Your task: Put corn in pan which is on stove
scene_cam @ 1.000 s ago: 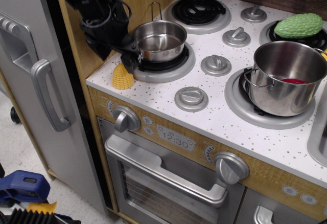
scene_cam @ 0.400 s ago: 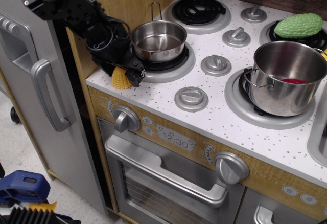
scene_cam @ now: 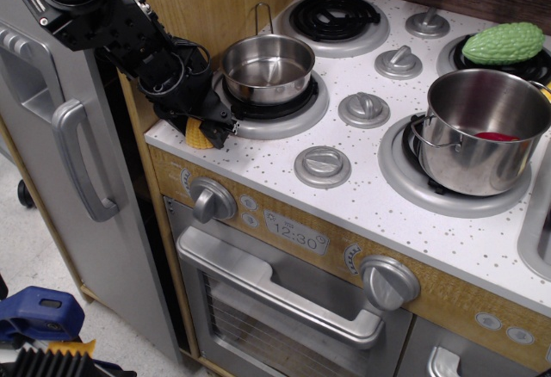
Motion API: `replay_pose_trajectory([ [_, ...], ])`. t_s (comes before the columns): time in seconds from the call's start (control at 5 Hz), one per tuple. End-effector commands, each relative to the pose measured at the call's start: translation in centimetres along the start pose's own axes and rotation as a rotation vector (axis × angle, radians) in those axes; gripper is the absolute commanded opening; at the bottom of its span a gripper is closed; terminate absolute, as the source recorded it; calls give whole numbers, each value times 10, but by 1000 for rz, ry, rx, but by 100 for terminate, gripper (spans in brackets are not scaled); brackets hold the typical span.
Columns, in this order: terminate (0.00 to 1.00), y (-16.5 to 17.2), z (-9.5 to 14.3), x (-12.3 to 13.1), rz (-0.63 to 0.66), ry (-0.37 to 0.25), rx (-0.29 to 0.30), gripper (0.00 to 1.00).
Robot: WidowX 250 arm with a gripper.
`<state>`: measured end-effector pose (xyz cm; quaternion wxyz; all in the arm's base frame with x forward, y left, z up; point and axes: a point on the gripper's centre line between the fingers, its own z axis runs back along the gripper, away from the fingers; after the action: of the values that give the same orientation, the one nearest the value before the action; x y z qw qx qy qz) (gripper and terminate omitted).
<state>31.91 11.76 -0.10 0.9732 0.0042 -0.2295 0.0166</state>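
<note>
The gripper (scene_cam: 207, 127) sits right on the corn (scene_cam: 198, 136) at the stove (scene_cam: 344, 196) corner, beside the pan (scene_cam: 269, 69); can't tell if it's actually clamped.

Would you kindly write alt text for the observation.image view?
A black gripper closes around the yellow corn at the stove's front-left corner, beside an empty steel pan on a burner. A larger pot and green toy vegetable sit to the right.
</note>
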Motion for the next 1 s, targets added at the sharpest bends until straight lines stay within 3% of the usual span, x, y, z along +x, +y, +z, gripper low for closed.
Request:
replay_pose_trajectory([
  [0.0, 0, 4, 36, 26, -54, -43, 72, 0],
  [0.4, 0, 1, 64, 65, -154, -92, 128, 0],
  [0.8, 0, -7, 49, 112, -265, -220, 123, 0],
])
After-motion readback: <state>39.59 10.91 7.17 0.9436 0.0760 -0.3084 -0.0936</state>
